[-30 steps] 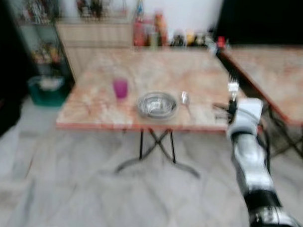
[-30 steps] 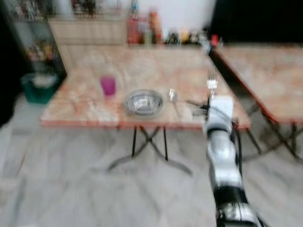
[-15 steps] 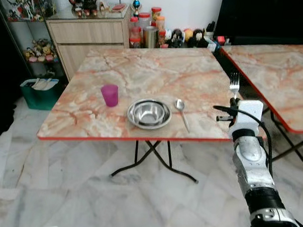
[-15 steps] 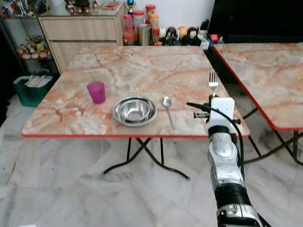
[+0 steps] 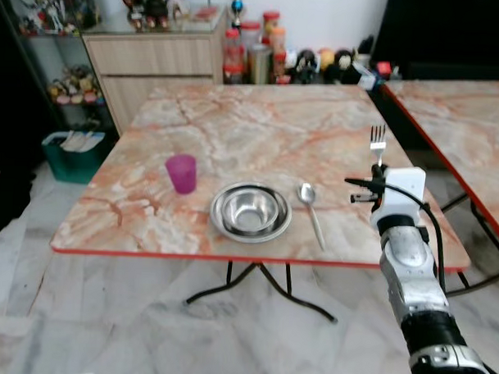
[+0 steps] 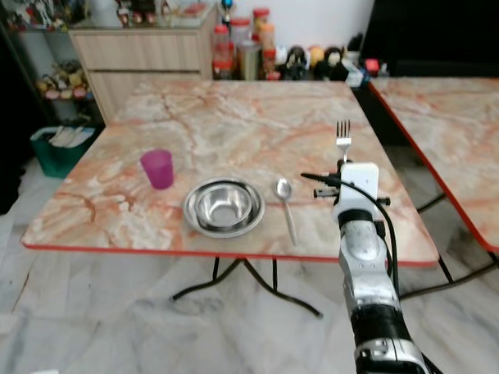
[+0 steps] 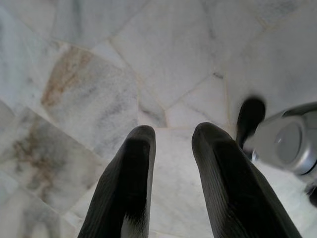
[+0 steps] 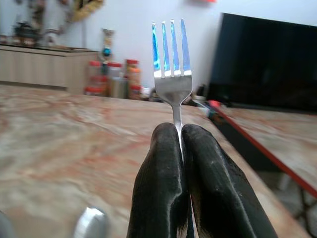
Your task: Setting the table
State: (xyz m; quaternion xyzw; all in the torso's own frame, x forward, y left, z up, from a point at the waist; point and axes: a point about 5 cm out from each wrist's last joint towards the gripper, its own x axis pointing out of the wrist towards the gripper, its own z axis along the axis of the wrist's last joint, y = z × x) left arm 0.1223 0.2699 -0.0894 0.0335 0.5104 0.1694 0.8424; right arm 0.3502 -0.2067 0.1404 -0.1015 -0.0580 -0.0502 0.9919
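Fork stands upright, clamped in right end effector, tines above its fingertips

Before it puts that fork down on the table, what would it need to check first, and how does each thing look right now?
1. Fork held firmly: ok, the right gripper is shut on its handle, tines up.
2. Free spot for the fork: ok, bare marble table lies beside the bowl.
3. Bowl in place: ok, upright near the front edge.
4. Spoon placed: ok, it lies to the right of the bowl, apart from it.
5. Purple cup clear of the path: ok, it stands to the bowl's left.
6. Left gripper free: ok, open, over the floor.
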